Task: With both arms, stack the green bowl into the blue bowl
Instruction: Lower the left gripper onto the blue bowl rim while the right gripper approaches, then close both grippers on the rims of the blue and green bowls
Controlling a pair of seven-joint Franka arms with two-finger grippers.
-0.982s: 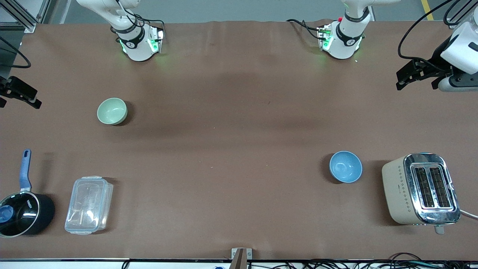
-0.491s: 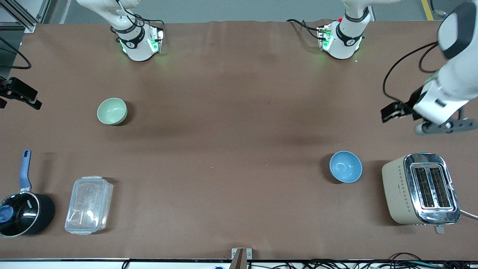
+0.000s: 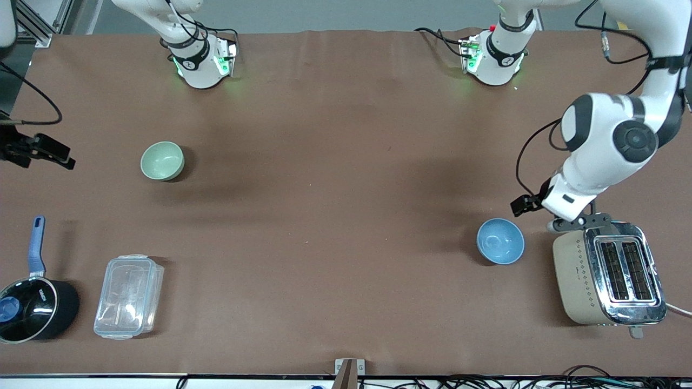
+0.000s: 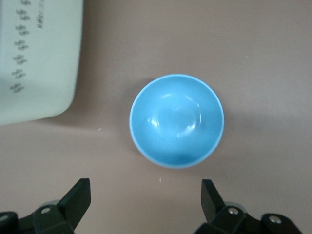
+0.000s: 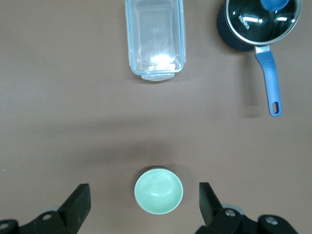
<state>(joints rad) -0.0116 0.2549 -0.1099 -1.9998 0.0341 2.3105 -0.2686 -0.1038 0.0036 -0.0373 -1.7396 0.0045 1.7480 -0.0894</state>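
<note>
Two bowls on the brown table (image 3: 335,162), well apart, seen from the front: green bowl (image 3: 162,160) toward the right arm's end, blue bowl (image 3: 500,241) toward the left arm's end, just beside a beige toaster (image 3: 608,273). Left gripper (image 3: 562,216) up in the air over bare table between blue bowl and toaster, at the end of a white arm. Right gripper (image 3: 38,151) at the table's edge, near the green bowl but apart from it. Closer to the camera than the green bowl: a clear plastic container (image 3: 128,296) and a black saucepan (image 3: 33,302) with a blue handle.

From the left wrist: fingers (image 4: 78,200) spread wide, holding nothing; blue bowl (image 4: 176,121) upright, just ahead of the fingertips and off-centre toward the right one, not touched. Toaster (image 4: 36,58) beside the bowl.

From the right wrist: fingers (image 5: 80,202) spread wide, nothing held; green bowl (image 5: 158,191) upright between the two fingertips, far below. Container (image 5: 155,39) and saucepan (image 5: 258,22) farther out past the bowl.
</note>
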